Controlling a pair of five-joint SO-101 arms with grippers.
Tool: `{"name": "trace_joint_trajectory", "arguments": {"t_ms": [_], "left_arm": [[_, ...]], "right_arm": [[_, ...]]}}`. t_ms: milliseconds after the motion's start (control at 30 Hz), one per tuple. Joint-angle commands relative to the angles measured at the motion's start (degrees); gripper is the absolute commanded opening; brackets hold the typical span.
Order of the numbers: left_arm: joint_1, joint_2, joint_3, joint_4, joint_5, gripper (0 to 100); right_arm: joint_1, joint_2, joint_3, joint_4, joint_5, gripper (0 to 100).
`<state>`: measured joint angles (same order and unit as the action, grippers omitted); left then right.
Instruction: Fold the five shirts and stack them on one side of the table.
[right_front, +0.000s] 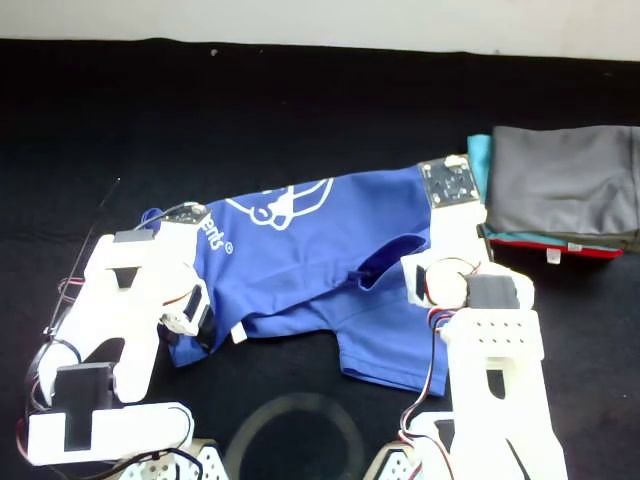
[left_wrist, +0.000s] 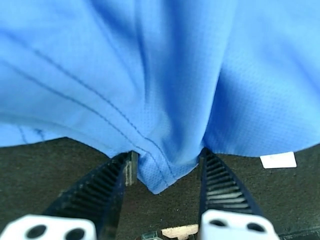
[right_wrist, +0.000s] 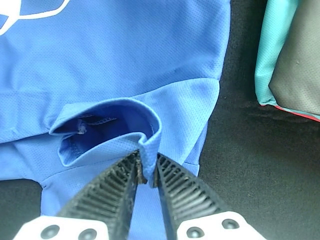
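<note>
Within right gripper (right_wrist: 147, 167), blue shirt (right_wrist: 125, 65) fold

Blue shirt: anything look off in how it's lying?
The blue shirt lies rumpled and skewed, an opening's rim folded up and pinched in the right tool. The open left tool straddles a bunched hem. The folded stack looks tidy.

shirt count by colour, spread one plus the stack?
blue shirt, spread out: 1
gray shirt, top of stack: 1
teal shirt, under it: 1
red shirt, an edge at the bottom: 1
Total: 4 that can be told apart
</note>
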<state>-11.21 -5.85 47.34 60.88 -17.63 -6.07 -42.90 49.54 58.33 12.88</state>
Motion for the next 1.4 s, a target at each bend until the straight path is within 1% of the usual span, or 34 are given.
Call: {"name": "trace_joint_trajectory", "arguments": {"t_ms": [0,100,133,233,300,400,533,600,700,833,1000,1167,1233,1367], "left_arm": [[0.8,0.5,0.6,-1.0,0.1,20],[1.0,3.8,-0.5,1.8,0.0,19],[1.0,5.1,-1.5,2.4,0.0,15],[1.0,8.0,-4.8,3.5,0.1,0],[1.4,9.5,-6.4,3.7,0.1,3],[2.4,10.2,-7.3,3.7,0.2,1],[4.6,9.2,-8.7,5.2,1.5,1],[5.1,7.5,-11.2,8.6,3.3,1],[5.3,3.3,-17.0,15.8,4.6,1],[5.1,-3.9,-26.1,25.0,4.7,1],[5.0,-7.5,-34.8,33.2,4.6,1],[4.4,-8.0,-42.3,38.2,4.7,1],[2.7,-8.0,-46.9,38.9,4.4,1],[-3.2,-7.4,-55.2,38.9,3.6,1]], "right_arm": [[0.7,-2.0,-0.4,-0.7,-0.5,0.5],[0.7,-2.0,-0.4,-0.7,-0.6,0.5],[0.7,-2.0,-0.4,-0.7,-0.6,0.5],[0.7,-2.0,-0.4,-0.7,-0.6,0.5],[0.7,-2.0,-0.4,-0.8,-0.6,0.5],[0.7,-2.0,-0.4,-0.8,-0.7,0.5],[0.7,-2.0,-0.4,-0.8,-0.7,0.5],[0.7,-2.0,-0.4,-0.9,-0.7,0.5],[0.7,-2.0,-0.5,-1.5,-0.7,0.5],[1.5,-1.5,-1.3,-5.9,-0.4,0.5],[5.3,-1.4,-8.7,-5.1,-0.4,0.5],[7.6,-1.4,-20.4,-1.8,-0.2,0.5],[7.5,-1.3,-25.0,-1.7,0.0,0.5],[6.2,2.9,-33.2,-1.6,4.6,0.5]]}}
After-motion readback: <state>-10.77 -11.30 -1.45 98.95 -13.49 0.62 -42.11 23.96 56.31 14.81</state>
